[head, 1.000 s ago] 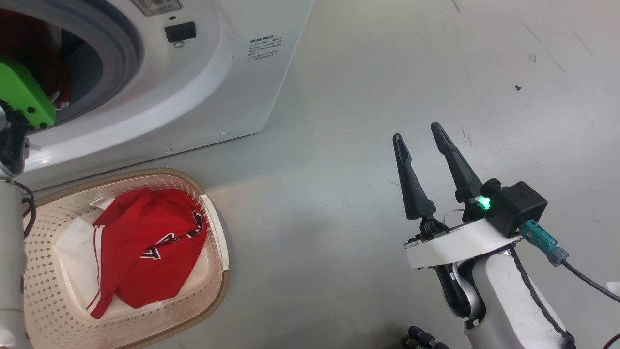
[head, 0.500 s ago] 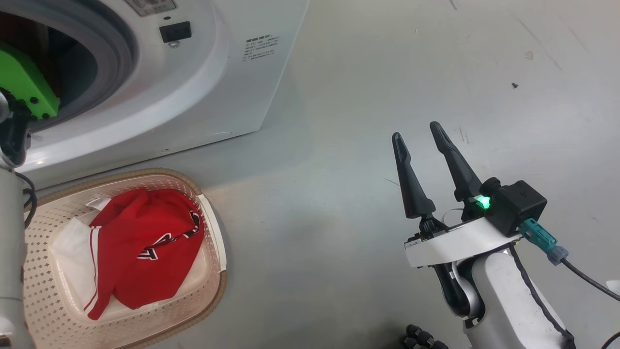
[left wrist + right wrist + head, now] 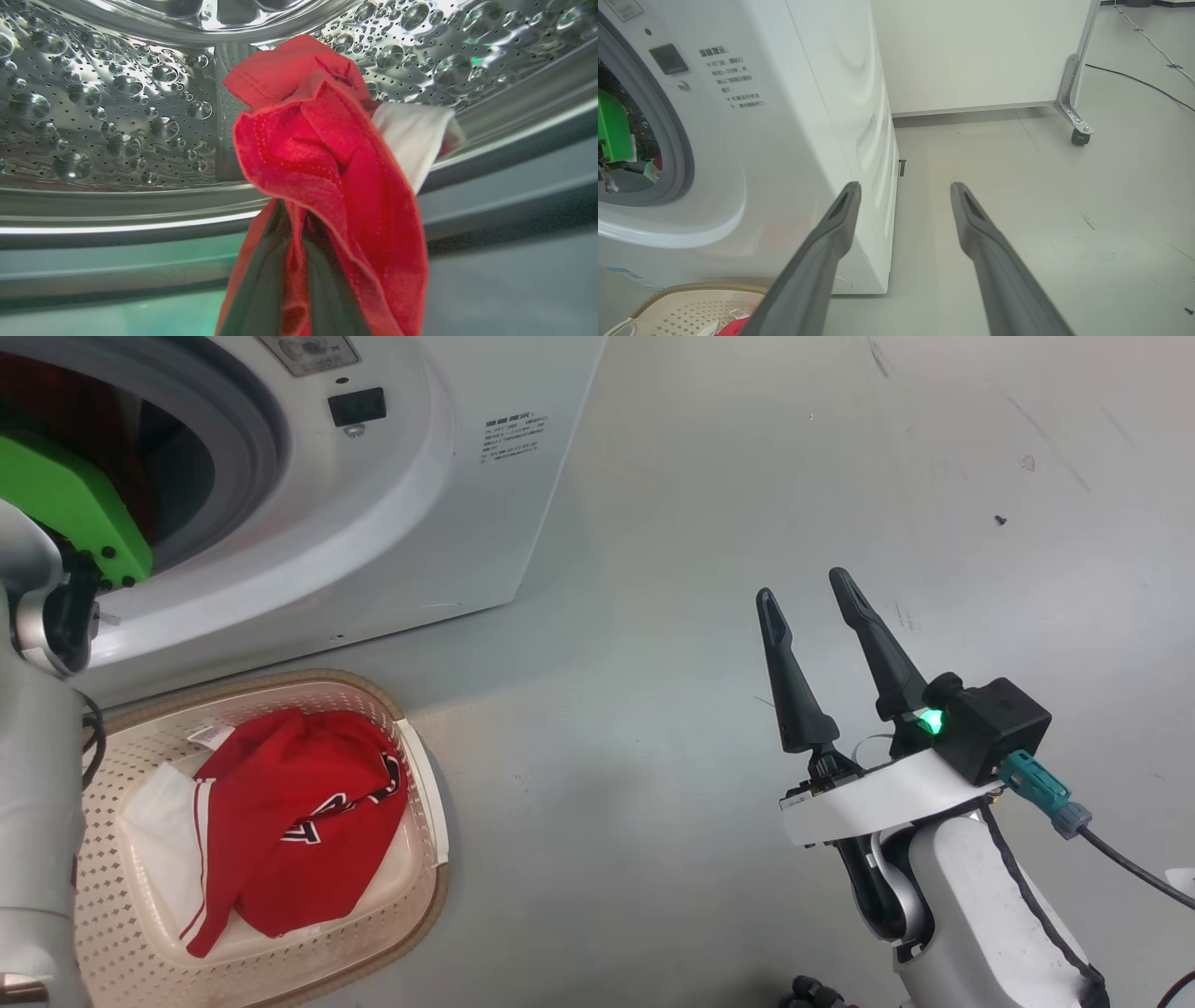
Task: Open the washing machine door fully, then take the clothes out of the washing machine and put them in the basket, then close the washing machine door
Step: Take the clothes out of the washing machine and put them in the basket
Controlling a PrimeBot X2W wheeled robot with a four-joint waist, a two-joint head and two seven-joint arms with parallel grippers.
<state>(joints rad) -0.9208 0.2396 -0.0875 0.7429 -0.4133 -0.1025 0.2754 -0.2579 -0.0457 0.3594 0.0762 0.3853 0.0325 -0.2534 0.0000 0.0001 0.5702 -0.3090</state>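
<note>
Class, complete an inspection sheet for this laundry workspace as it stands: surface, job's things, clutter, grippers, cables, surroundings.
Surface: grey floor, scuffed.
Job's things: washing machine with its opening uncovered; red garment with white cloth at the mouth of the steel drum; basket on the floor before the machine, holding a red jersey and white fabric.
Clutter: one small dark speck.
Grippers: left gripper shut on the red garment; right gripper open, empty, above the floor.
Cables: dark cable from the right wrist's teal plug; floor cable.
Surroundings: white panel on a castor.
</note>
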